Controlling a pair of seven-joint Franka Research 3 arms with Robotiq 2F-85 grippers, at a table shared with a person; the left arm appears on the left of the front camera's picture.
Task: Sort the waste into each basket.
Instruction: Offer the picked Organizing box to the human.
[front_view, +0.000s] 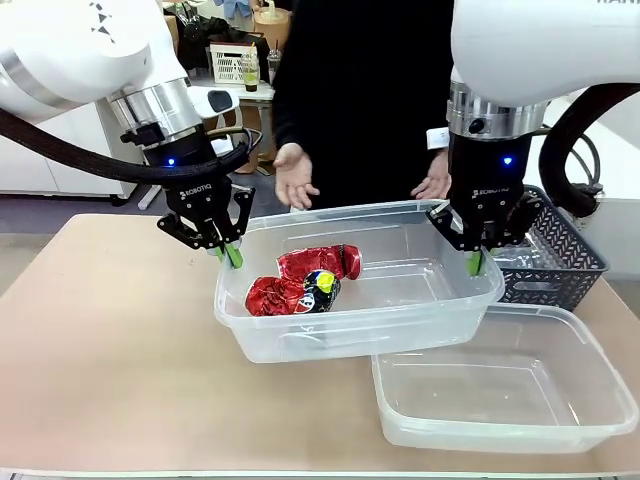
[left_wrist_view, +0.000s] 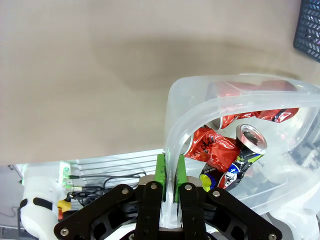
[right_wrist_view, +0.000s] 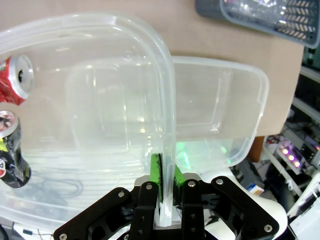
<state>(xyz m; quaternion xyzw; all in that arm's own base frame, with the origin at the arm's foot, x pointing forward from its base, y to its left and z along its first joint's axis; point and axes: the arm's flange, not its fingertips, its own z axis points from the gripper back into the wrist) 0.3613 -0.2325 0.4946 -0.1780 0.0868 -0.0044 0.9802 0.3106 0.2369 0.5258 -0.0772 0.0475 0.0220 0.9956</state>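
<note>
Two claws on one tub, and we have a shared grip here: the left claw (front_view: 228, 252) is pressed together on the rolled rim of the clear tub (front_view: 400, 320) at its nine o'clock end, and the right claw (front_view: 478, 260) is pinching the same rim at the three o'clock end. In the left wrist view we see the green pads (left_wrist_view: 161, 170) squeezed either side of the thin plastic edge, and it is the same story in the right wrist view. The tub hangs tilted between them, its nine o'clock end lower, though we cannot tell whether its base touches the bench (front_view: 110, 340). Inside, the waste has gathered toward nine o'clock: a red can (front_view: 320, 262) lying on its side, a crumpled red can (front_view: 272, 296) just below it, and a blue-yellow can (front_view: 322, 288) touching both. The second clear tub (front_view: 500, 390) sits flat on the bench at five o'clock, its far left corner tucked under the held one. At three o'clock we have a dark lattice basket (front_view: 560, 265) just behind the right claw. At twelve o'clock a person stands with one hand (front_view: 295, 178) open, palm up, and the other hand (front_view: 435, 185) low beside the right arm.
</note>
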